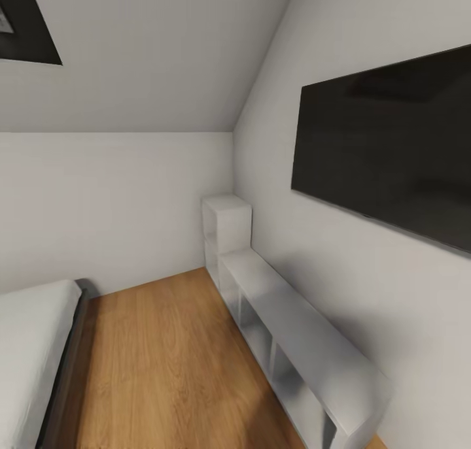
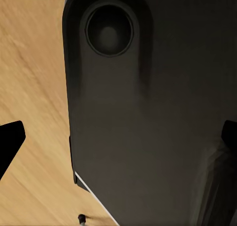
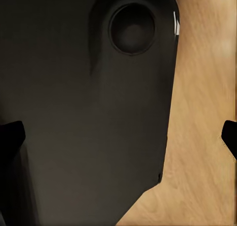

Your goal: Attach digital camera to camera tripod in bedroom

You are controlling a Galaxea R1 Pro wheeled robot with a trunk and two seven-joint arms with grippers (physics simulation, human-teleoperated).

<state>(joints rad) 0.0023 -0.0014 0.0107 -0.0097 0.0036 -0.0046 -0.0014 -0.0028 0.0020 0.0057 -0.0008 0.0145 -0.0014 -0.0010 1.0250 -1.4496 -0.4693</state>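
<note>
Digital camera: no view has it at this moment, so its place cannot be told from here; the robot looks to be on its way through the bedroom.
Handling, as a judgement: a small boxy camera should be light and rigid, with a smooth shell that may slip and a lens best left untouched; take it across its two flat sides, low on the body, so the underside stays free to meet the tripod head.
Camera tripod: likewise not located; I would expect tall thin legs to tip under a sideways push.
Left gripper (image 2: 118, 142): fingertips spread wide at the two edges of the left wrist view, nothing between them; behind the gap is the robot's own dark body (image 2: 148, 112).
Right gripper (image 3: 118, 137): spread wide too and empty, over the same dark body and bare floor.
Floor (image 1: 170, 364): light wood planks, level, open between bed and shelf.
Bed (image 1: 33, 351): white mattress on a dark frame, at the near left.
Cube shelf (image 1: 294, 344): low and white, along the right wall into the far corner, where it steps up.
Wall screen (image 1: 386, 155): large black panel above the shelf.
Dark frame (image 1: 26, 17): upper left; a skylight in the sloped ceiling, partly cropped.
</note>
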